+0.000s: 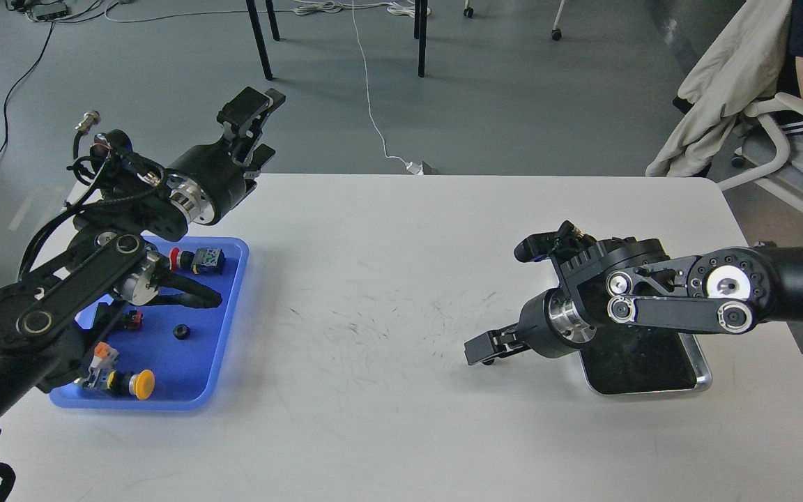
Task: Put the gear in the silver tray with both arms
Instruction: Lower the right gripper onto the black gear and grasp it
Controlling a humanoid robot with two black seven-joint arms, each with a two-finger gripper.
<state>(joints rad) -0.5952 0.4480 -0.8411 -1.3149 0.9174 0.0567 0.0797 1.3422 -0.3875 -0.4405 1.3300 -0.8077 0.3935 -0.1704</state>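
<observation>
At the near left corner of the white surface [387, 418] lies a blue plastic tray [231, 328], and its near part holds a button part with a yellow round cap [140, 383] beside a small grey and orange piece [103, 357]. A little farther in the same tray sits a small black toothed ring, alone on the blue bottom and not touched by any claw. Left of it there is a small red and black part [134, 319], and at the far side of the tray a part with a red cap and a blue-green body [199, 259].

The left arm [60, 293] comes over this tray and partly hides it. Its left claw [251, 122] is raised above the far left edge of the surface, pointing away, and its fingers are spread with nothing between them.

Near the right edge lies the silver tray [705, 380], with a dark shiny bottom; nothing is seen on the visible part. The right arm [792, 282] reaches over it and covers its far part. The right claw [499, 300] points toward the middle of the surface — both fingers low near the surface, at the small black gear, and it is wide open and holds nothing.

Beyond the surface is grey floor with cables [373, 104] and a chair with a beige jacket [729, 84].
</observation>
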